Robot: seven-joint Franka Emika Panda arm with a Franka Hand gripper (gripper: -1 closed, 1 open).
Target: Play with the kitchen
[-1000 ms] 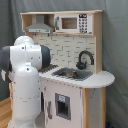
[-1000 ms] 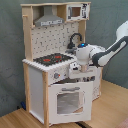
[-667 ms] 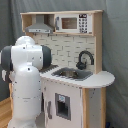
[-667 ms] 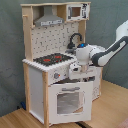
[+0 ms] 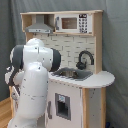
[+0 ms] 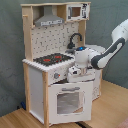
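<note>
The kitchen is a tall white and light-wood toy, seen in both exterior views. It has a black-red hob, a black faucet over a sink, a grey hood, a small microwave and a windowed oven door. In the second exterior view my gripper hangs at the counter's front edge, just above the oven door and right of the hob. In the first exterior view my own white arm hides the gripper and the hob.
A grey curtain hangs behind the kitchen. The floor is light wood. In the second exterior view the arm reaches in from the second exterior view's right, across the sink side of the counter.
The arm has leaned further toward the kitchen, and the gripper has dropped slightly and shifted toward the hob side along the counter's front.
</note>
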